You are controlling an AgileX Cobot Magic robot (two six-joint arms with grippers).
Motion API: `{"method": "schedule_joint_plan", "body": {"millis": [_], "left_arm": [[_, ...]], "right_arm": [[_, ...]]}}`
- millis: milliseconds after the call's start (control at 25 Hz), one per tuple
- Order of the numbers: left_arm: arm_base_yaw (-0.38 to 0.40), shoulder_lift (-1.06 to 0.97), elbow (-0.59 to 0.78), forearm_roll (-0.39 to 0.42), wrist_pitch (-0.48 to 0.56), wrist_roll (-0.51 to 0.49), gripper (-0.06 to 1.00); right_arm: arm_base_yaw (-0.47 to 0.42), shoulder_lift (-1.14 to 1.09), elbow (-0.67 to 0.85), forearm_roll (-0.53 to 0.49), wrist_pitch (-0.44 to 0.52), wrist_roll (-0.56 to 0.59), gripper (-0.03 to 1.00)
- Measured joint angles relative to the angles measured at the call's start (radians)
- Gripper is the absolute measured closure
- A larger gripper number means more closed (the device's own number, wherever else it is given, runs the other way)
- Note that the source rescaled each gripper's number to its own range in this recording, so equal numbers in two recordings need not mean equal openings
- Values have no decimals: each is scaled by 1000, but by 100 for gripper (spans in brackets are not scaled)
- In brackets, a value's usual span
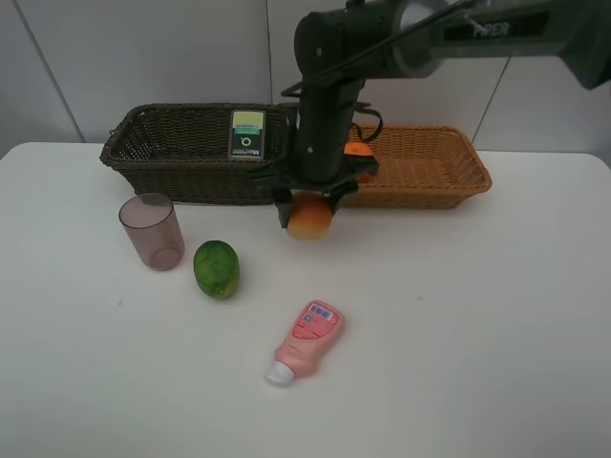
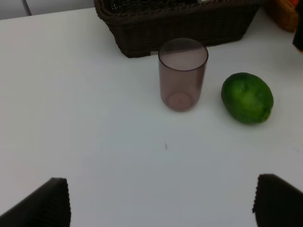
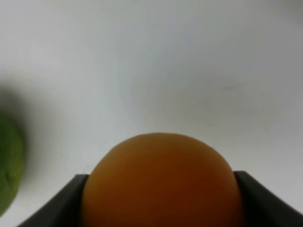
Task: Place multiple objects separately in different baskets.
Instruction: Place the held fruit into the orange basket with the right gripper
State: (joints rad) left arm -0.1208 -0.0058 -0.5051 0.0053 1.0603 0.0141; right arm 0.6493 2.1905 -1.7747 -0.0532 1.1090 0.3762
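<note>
My right gripper [image 1: 307,208] is shut on the red-yellow peach-like fruit [image 1: 308,219] [image 3: 161,182], low over the table in front of where the two baskets meet. The dark brown basket [image 1: 143,157] holds the dark green-labelled bottle [image 1: 246,134]. In the light tan basket [image 1: 449,176] lies the orange [image 1: 358,149]. On the table stand the mauve cup [image 1: 151,231] [image 2: 182,75], the green oval fruit [image 1: 217,269] [image 2: 247,97] and the pink squeeze bottle [image 1: 305,341], which lies on its side. My left gripper [image 2: 165,205] is open, set back from the cup.
The right arm [image 1: 410,43] reaches in from the upper right, over the tan basket. A white wall runs behind the baskets. The white table [image 1: 477,315] spreads out around the pink bottle.
</note>
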Motion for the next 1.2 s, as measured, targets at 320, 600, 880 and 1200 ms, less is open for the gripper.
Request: {"method": "schedule_joint_plan", "body": {"millis": [320, 600, 880, 1200], "left_arm": [[0, 0, 0, 0, 0, 0, -6], [0, 0, 0, 0, 0, 0, -6], [0, 0, 0, 0, 0, 0, -6], [0, 0, 0, 0, 0, 0, -6]], "right_arm": [[-201, -83, 0, -41, 5, -29, 97], [-336, -86, 0, -100, -126, -29, 97], [-405, -24, -1, -110, -246, -28, 97], [-409, 57, -1, -111, -325, -26, 97]]}}
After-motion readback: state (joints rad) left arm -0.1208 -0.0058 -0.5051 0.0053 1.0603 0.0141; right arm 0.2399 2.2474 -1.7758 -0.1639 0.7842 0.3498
